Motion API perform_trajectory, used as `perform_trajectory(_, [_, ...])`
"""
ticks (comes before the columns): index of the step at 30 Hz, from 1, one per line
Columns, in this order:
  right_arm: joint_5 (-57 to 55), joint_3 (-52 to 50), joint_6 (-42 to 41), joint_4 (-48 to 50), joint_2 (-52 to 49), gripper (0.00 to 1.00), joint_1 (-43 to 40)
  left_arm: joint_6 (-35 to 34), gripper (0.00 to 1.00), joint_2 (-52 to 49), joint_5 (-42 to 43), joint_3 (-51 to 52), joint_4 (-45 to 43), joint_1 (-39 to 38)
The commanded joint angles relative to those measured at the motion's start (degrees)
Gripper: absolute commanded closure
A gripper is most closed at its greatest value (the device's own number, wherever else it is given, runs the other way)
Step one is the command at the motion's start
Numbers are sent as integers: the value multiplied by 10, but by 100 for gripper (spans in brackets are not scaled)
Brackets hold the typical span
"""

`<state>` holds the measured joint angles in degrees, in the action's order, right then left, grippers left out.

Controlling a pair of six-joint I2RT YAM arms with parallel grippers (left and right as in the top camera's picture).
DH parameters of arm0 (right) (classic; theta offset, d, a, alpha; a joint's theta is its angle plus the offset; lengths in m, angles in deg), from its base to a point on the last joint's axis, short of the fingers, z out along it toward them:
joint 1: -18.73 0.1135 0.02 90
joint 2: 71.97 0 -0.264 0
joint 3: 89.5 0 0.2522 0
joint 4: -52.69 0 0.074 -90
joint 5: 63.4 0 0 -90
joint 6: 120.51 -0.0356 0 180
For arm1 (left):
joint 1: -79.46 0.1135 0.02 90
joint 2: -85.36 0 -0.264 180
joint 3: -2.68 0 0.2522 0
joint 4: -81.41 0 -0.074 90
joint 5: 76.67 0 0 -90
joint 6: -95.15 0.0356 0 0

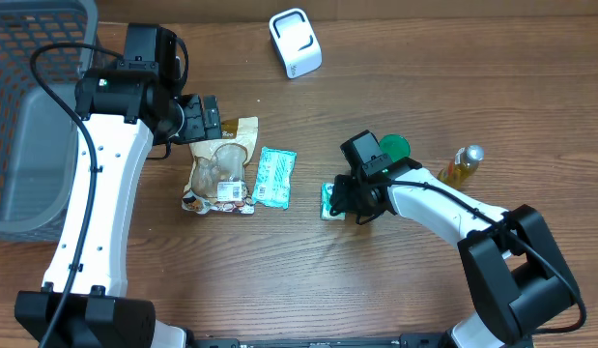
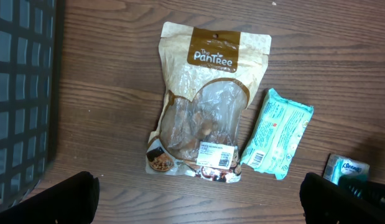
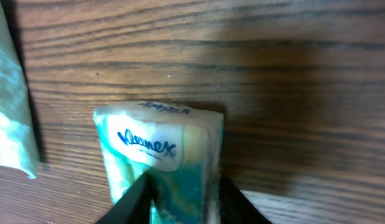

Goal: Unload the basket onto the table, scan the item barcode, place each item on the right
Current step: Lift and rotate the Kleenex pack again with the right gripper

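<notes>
Under the right claw (image 3: 183,190), the Kleenex pack (image 3: 158,146) points lengthwise away.

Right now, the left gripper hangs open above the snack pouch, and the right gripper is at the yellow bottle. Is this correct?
Not quite. The right gripper is at the tissue pack, not the bottle; the right wrist view shows the pack between its fingers. The left gripper does hang open above the snack pouch.
</notes>
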<state>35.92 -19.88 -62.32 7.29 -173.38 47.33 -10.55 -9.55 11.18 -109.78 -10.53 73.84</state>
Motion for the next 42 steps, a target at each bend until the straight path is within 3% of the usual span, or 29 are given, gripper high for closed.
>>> perform_trajectory(1, [-3,-4,-12,-7,-19,81,3,5,1,-4,3,1,0,-1])
perform_trajectory(5, [-3,-4,-12,-8,-19,96,3,5,0,-4,3,1,0,-1])
perform_trajectory(8, [16,-4,-8,-8,-16,96,1,5,1,-4,3,1,0,-1])
perform_trajectory(14, [158,1,45,-11,28,96,-42,5,0,-4,3,1,0,-1])
perform_trajectory(21, [383,1,127,-13,116,96,-105,5,0,-4,3,1,0,-1])
perform_trajectory(29, [635,1,146,7,203,96,-167,5,0,-4,3,1,0,-1])
perform_trajectory(37, [769,1,145,69,230,96,-174,5,0,-4,3,1,0,-1])
perform_trajectory(42, [795,1,145,72,230,96,-174,5,0,-4,3,1,0,-1])
